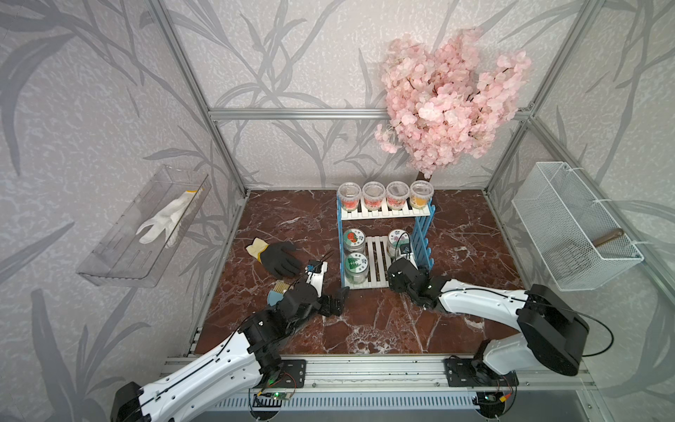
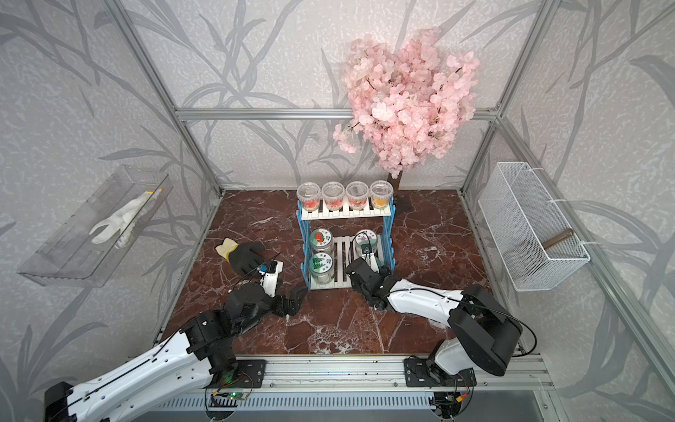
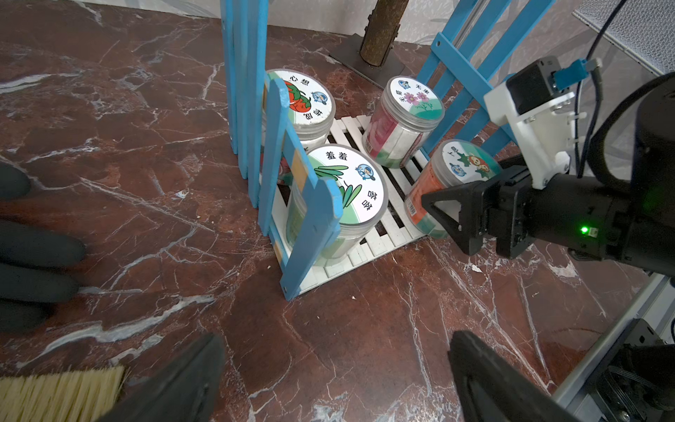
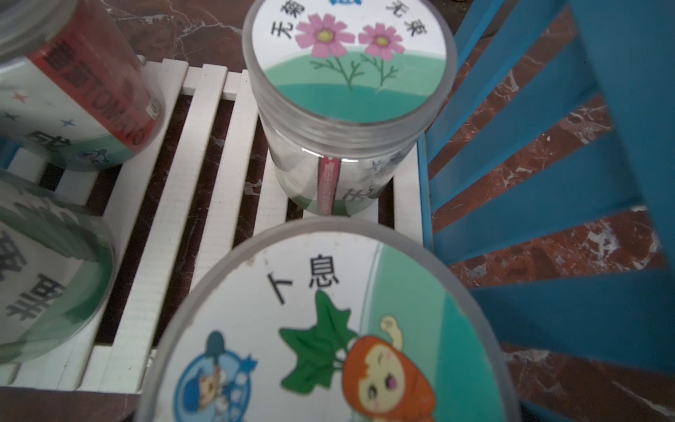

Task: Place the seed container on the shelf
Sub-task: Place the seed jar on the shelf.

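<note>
The shelf (image 1: pixel 420 237) is a blue-framed rack with white slatted boards (image 3: pixel 369 252), standing mid-table in both top views. The seed container (image 3: pixel 471 164), a clear jar with a carrot-cartoon lid (image 4: pixel 328 329), sits at the front right corner of the lower board. My right gripper (image 3: pixel 443 197) is shut on it, one black finger (image 3: pixel 453 219) lying along its side. In both top views the wrist hides this jar. My left gripper (image 3: pixel 334 339) hovers open and holds nothing, just left of the shelf's front corner (image 1: pixel 338 297).
Three more jars share the lower board: tomato lid (image 3: pixel 307 98), grass lid (image 3: pixel 347 186), flower lid (image 4: pixel 347 58). Several clear cups (image 1: pixel 385 193) line the upper tier. A black glove (image 1: pixel 281 257) and a brush (image 3: pixel 62 394) lie left. Pink tree (image 1: pixel 449 102), clear wall tray (image 1: pixel 146 230), wire basket (image 1: pixel 573 226).
</note>
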You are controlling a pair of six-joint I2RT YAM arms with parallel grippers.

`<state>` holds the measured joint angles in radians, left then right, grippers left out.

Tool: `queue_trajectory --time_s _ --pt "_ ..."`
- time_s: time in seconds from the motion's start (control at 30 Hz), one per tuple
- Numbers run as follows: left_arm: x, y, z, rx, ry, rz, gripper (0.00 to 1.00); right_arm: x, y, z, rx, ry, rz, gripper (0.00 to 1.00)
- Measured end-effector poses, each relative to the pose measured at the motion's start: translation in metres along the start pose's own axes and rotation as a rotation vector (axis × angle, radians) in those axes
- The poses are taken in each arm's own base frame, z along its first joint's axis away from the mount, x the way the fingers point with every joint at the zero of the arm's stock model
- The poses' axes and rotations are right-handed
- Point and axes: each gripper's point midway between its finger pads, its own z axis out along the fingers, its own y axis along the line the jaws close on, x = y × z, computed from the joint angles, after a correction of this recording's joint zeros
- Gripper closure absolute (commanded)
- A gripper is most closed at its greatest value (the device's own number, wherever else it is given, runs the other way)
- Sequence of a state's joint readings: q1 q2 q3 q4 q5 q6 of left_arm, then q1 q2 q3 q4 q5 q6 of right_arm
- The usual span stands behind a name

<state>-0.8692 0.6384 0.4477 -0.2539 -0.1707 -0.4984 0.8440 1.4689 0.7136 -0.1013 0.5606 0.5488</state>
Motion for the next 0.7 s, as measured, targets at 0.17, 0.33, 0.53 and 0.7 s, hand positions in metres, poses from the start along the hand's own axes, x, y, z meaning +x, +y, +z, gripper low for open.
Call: queue_trajectory --time_s 0.17,0.33,0.53,0.7 --pt "0.000 0.000 0.000 0.000 -0.001 0.000 0.00 -0.009 0.000 0.002 0.035 -0.006 0.010 0.03" --pt "0.000 0.000 0.000 0.001 -0.001 0.000 0.00 -0.023 0.002 -0.005 0.048 -0.002 0.020 0.03" --pt "0.001 0.000 0.001 -0.003 0.006 0.002 0.00 -0.024 0.001 -0.008 0.060 0.016 0.025 0.11" --pt "0.002 0.001 0.001 -0.004 0.007 0.002 0.00 -0.024 0.000 -0.008 0.063 0.017 0.020 0.13"
